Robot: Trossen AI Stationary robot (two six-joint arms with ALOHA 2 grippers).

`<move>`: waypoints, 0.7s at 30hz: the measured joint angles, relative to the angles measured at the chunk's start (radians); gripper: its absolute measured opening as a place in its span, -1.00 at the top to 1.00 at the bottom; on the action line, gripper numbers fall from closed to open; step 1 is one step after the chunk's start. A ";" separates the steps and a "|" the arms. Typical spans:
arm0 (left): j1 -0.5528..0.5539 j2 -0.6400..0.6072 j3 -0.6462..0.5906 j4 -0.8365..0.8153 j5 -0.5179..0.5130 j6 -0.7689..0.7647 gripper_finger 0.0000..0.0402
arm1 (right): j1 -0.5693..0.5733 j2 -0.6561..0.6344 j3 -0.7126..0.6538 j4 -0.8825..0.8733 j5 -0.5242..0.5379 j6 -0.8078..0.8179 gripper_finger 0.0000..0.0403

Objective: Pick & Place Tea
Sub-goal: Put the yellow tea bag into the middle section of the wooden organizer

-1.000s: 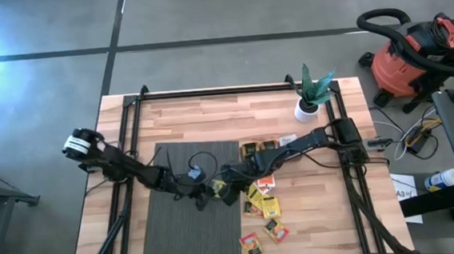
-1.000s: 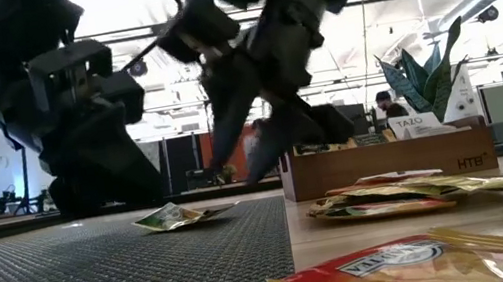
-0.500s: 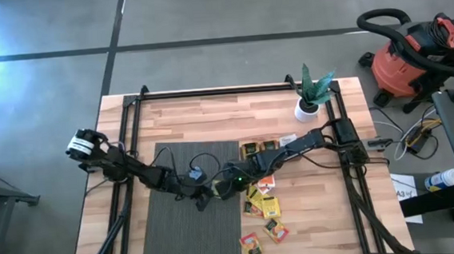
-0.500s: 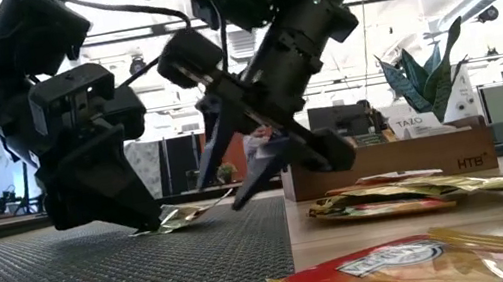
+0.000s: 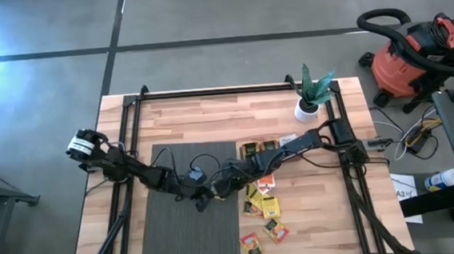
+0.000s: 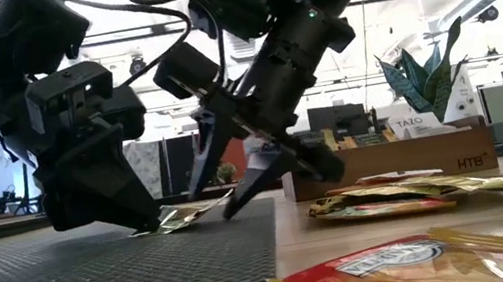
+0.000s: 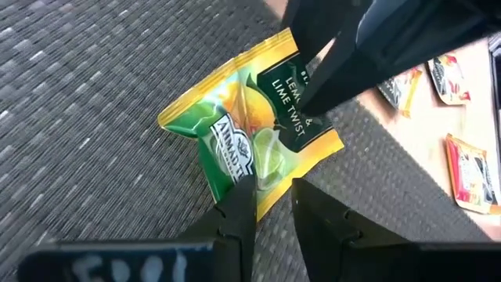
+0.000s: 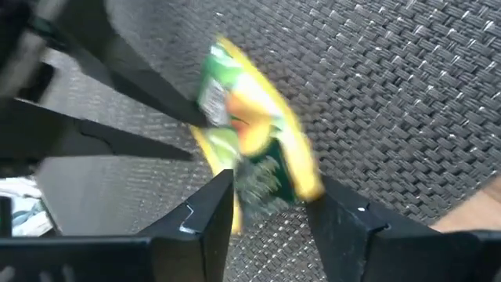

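Yellow-green tea sachet (image 7: 249,139) flat on mat; others loose nearby

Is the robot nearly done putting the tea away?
Not nearly. Done: a few sachets stand in the wooden tray. In hand: the left jaws and right jaws stand open at one yellow-green sachet on the grey mat, not yet lifted. Left: several loose sachets lie on the table beside the mat.
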 joint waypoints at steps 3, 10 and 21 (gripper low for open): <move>0.000 0.001 0.003 0.006 0.000 0.000 0.58 | -0.008 0.004 0.003 0.043 0.006 -0.018 0.27; 0.000 0.001 0.012 0.011 -0.009 0.003 0.58 | -0.018 0.003 0.015 0.031 -0.025 -0.047 0.42; 0.000 -0.003 0.021 0.016 -0.016 0.001 0.58 | -0.016 -0.015 0.026 0.019 -0.020 -0.122 0.88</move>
